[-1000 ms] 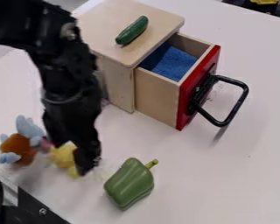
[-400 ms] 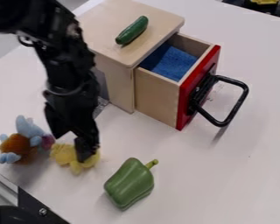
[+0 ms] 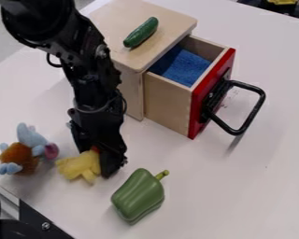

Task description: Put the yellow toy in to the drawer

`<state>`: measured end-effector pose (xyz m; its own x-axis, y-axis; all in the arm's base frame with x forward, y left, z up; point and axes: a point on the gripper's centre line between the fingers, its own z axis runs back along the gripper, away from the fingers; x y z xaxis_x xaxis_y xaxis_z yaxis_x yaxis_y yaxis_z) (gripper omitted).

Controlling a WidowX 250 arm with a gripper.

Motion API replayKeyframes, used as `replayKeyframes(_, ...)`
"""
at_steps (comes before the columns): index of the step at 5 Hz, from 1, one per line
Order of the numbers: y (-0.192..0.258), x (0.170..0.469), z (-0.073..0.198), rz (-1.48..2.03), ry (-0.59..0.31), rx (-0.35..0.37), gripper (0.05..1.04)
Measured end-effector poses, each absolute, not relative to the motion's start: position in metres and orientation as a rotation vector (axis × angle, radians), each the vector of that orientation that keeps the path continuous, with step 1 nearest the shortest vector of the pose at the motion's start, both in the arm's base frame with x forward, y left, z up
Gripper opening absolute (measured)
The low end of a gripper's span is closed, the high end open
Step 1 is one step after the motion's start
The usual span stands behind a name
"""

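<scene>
The black gripper (image 3: 103, 161) hangs low over the table left of centre, just above and left of the green pepper. Against its left side is the yellow toy (image 3: 80, 165), a small plush lying by the table surface and partly covered by the gripper. Whether the toy is held cannot be told. The wooden drawer (image 3: 167, 103), with a red front and black handle, stands pulled out of its box to the upper right; blue cloth lies inside it.
A green pepper (image 3: 138, 195) lies below and right of the gripper. A brown and light-blue plush (image 3: 21, 157) is at the left. On the wooden box top (image 3: 117, 18) rests a cucumber (image 3: 141, 32). A dark metal fixture (image 3: 36, 224) occupies the lower left corner.
The gripper and arm have shifted right. The yellow toy is at about the same spot as one second ago but is turned differently beside the gripper.
</scene>
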<state>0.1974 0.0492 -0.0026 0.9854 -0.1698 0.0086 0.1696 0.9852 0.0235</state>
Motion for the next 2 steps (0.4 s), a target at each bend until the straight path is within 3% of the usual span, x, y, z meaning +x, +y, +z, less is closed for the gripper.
replayKeyframes(1,0.043,0.197,0.009,-0.196,0.039,0.025,0.466)
replayKeyframes(2,0.033,0.209,0.053,-0.190,0.012,0.053,0.388)
